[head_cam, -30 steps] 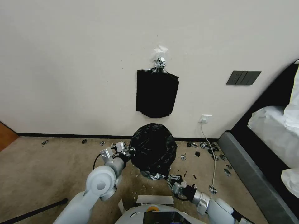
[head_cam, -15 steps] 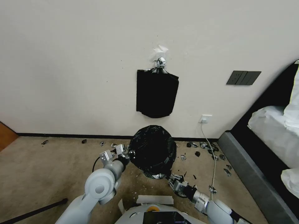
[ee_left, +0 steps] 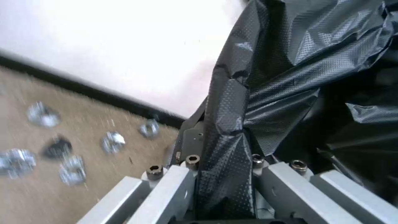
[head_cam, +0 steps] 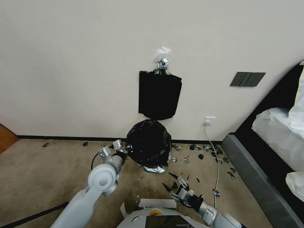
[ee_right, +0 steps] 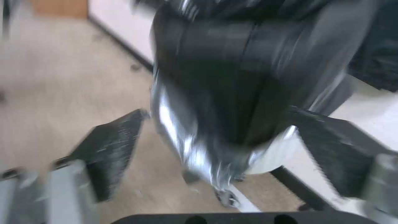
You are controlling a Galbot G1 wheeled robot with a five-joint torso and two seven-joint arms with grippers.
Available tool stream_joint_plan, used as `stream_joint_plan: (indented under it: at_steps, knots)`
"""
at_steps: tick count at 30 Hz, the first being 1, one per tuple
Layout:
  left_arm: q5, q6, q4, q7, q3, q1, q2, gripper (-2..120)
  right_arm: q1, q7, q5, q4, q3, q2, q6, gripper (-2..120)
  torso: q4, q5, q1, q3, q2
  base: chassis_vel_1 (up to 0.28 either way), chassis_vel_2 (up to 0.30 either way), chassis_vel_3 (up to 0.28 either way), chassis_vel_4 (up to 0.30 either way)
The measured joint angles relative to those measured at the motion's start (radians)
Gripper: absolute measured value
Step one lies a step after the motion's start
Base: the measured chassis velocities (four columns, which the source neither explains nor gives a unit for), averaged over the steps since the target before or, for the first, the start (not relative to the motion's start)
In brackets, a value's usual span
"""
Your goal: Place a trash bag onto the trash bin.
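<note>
The wrinkly black trash bag [head_cam: 147,144] bulges over the trash bin on the carpet by the wall. In the right wrist view a strip of the bin's cream-white base [ee_right: 271,157] shows under the bag [ee_right: 232,93]. My left gripper [head_cam: 126,149] is at the bag's left side, shut on a fold of it. The left wrist view shows the black film [ee_left: 226,149] pinched in the left gripper [ee_left: 224,189]. My right gripper [head_cam: 170,181] hovers open over the carpet, in front of the bag and apart from it. In its own view the right gripper [ee_right: 222,149] has its fingers spread either side of the bag.
A flat black bag stack [head_cam: 159,95] hangs from a clip on the wall above. Foil and black scraps [head_cam: 202,148] litter the carpet along the skirting. A white cable [head_cam: 216,161] drops from an outlet [head_cam: 209,121]. A bed [head_cam: 272,152] stands at the right, and a dark pole [head_cam: 31,217] lies at the lower left.
The bag-covered bin has shifted left and toward the wall with my left gripper. My right gripper has let go of the bag's lower edge, opened and drawn back.
</note>
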Motion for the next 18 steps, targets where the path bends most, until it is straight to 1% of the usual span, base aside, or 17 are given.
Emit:
stream_joint_plan:
  at_steps: [1, 3, 4, 5, 7, 8, 9, 11, 12, 13, 14, 15, 16, 18]
  knots:
    - [0.042, -0.009, 0.001, 0.014, 0.014, 0.01, -0.006, 3, -0.003, 0.009, 0.049, 0.047, -0.002, -0.002, -0.046, 89, 0.0003, -0.0001, 0.0, 0.0, 0.0, 0.0, 0.0, 0.0, 0.0]
    - [0.143, -0.031, 0.003, 0.044, 0.053, 0.028, -0.017, 3, 0.013, 0.031, 0.146, 0.12, -0.016, -0.001, -0.13, 80, -0.0001, -0.0003, 0.0, 0.0, 0.0, 0.0, 0.0, 0.0, 0.0]
    - [0.143, -0.031, 0.003, 0.044, 0.053, 0.028, -0.017, 3, 0.013, 0.031, 0.146, 0.12, -0.016, -0.001, -0.13, 80, -0.0001, -0.0003, 0.0, 0.0, 0.0, 0.0, 0.0, 0.0, 0.0]
    - [0.198, -0.039, 0.006, 0.056, 0.072, 0.034, -0.021, 3, 0.038, 0.046, 0.206, 0.144, -0.026, 0.001, -0.174, 75, -0.0004, 0.0, 0.0, 0.0, 0.0, 0.0, 0.0, 0.0, 0.0]
    - [0.273, -0.052, 0.009, 0.073, 0.1, 0.043, -0.028, 3, 0.095, 0.081, 0.311, 0.158, -0.043, 0.003, -0.251, 67, -0.0001, 0.0001, 0.0, 0.0, 0.0, 0.0, 0.0, 0.0, 0.0]
    - [0.273, -0.052, 0.009, 0.073, 0.1, 0.043, -0.028, 3, 0.095, 0.081, 0.311, 0.158, -0.043, 0.003, -0.251, 67, -0.0001, 0.0001, 0.0, 0.0, 0.0, 0.0, 0.0, 0.0, 0.0]
    - [0.306, -0.056, 0.01, 0.079, 0.118, 0.045, -0.031, 3, 0.142, 0.113, 0.383, 0.161, -0.051, 0.003, -0.302, 61, 0.0001, 0.0002, 0.0, 0.0, 0.0, 0.0, 0.0, 0.0, 0.0]
    - [0.366, -0.062, 0.017, 0.093, 0.149, 0.047, -0.036, 3, 0.223, 0.17, 0.484, 0.161, -0.063, 0.0, -0.398, 51, -0.0001, 0.0002, 0.0, 0.0, 0.0, 0.0, 0.0, 0.0, 0.0]
    - [0.366, -0.062, 0.017, 0.093, 0.149, 0.047, -0.036, 3, 0.223, 0.17, 0.484, 0.161, -0.063, 0.0, -0.398, 51, -0.0001, 0.0002, 0.0, 0.0, 0.0, 0.0, 0.0, 0.0, 0.0]
    - [0.389, -0.066, 0.021, 0.099, 0.163, 0.047, -0.038, 3, 0.254, 0.19, 0.518, 0.161, -0.069, -0.001, -0.427, 47, 0.0, 0.0003, 0.0, 0.0, 0.0, 0.0, 0.0, 0.0, 0.0]
    - [0.422, -0.071, 0.026, 0.107, 0.185, 0.047, -0.044, 3, 0.314, 0.236, 0.585, 0.16, -0.084, -0.004, -0.48, 41, 0.0, 0.0002, 0.0, 0.0, 0.0, 0.0, 0.0, 0.0, 0.0]
    - [0.422, -0.071, 0.026, 0.107, 0.185, 0.047, -0.044, 3, 0.314, 0.236, 0.585, 0.16, -0.084, -0.004, -0.48, 41, 0.0, 0.0002, 0.0, 0.0, 0.0, 0.0, 0.0, 0.0, 0.0]
    - [0.44, -0.072, 0.03, 0.112, 0.2, 0.048, -0.049, 3, 0.369, 0.279, 0.649, 0.159, -0.1, -0.005, -0.522, 34, -0.0001, 0.0001, 0.0, 0.0, 0.0, 0.0, 0.0, 0.0, 0.0]
    - [0.457, -0.072, 0.036, 0.112, 0.222, 0.048, -0.057, 3, 0.446, 0.345, 0.736, 0.158, -0.135, -0.005, -0.579, 26, -0.0002, 0.0001, 0.0, 0.0, 0.0, 0.0, 0.0, 0.0, 0.0]
